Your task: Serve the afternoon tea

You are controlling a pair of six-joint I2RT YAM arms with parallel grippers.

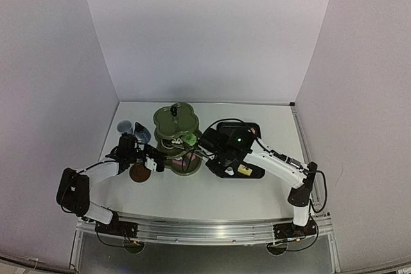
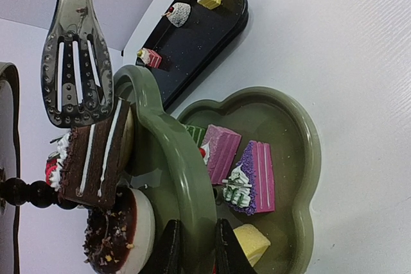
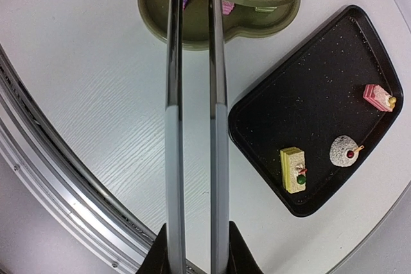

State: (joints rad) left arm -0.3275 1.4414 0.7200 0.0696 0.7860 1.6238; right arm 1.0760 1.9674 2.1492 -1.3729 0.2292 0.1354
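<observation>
Now, left tool (image 2: 192, 248) clamping the olive-green three-tier stand (image 2: 186, 178), my right tool (image 3: 196, 245) grips steel tongs (image 3: 174, 126), apparently seating a brown layered cake (image 2: 96, 158) on it; next, release gently.

No writing, label, brand mark or number can be read in any view. The black rectangular tray (image 3: 308, 94), the olive-green three-tier stand (image 2: 189, 178) and the white desk (image 3: 96, 94) show no lettering.
</observation>
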